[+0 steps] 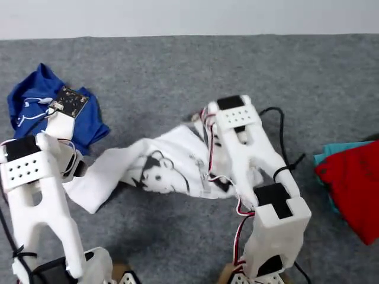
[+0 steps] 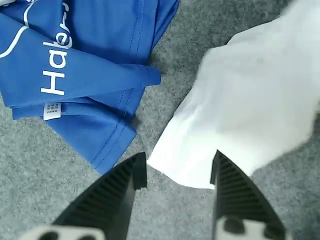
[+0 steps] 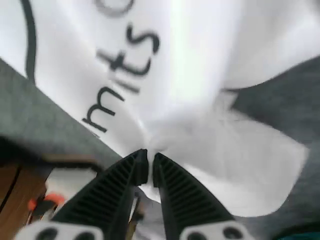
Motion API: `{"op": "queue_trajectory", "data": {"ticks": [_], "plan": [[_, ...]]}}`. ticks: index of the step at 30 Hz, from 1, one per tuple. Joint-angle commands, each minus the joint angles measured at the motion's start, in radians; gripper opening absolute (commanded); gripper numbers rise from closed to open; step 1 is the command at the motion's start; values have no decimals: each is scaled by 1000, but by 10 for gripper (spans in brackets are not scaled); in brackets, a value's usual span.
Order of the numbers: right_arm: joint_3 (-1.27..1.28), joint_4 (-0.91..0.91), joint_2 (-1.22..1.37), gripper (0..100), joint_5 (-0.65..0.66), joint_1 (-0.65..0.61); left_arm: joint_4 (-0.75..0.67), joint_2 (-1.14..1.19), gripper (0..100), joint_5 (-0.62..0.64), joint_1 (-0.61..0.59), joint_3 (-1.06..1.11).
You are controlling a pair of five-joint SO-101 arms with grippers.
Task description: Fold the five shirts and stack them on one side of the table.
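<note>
Fabric of the white shirt (image 1: 160, 165) is pinched by the right gripper (image 3: 150, 160); the left gripper (image 2: 178, 167) is spread over its edge, near the blue shirt (image 2: 95, 65).

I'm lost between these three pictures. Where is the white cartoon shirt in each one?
High view: the white cotton shirt with a black cartoon drawing lies spread mid-table, between the two arms.
Left wrist view: its plain white edge lies just ahead of the open left gripper, beside a blue shirt.
Right wrist view: its lettered cloth is pinched in the right gripper.
Shared landmark: the grey felt table cover.
</note>
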Motion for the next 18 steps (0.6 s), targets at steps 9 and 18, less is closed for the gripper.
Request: {"op": "queue_trajectory", "data": {"ticks": [9, 18], "plan": [[152, 25, -111, 12, 11, -131, -9, -26, 213, 8, 5, -25], [-68, 16, -297, 281, 3, -133, -17, -26, 213, 2, 5, 25]]}}
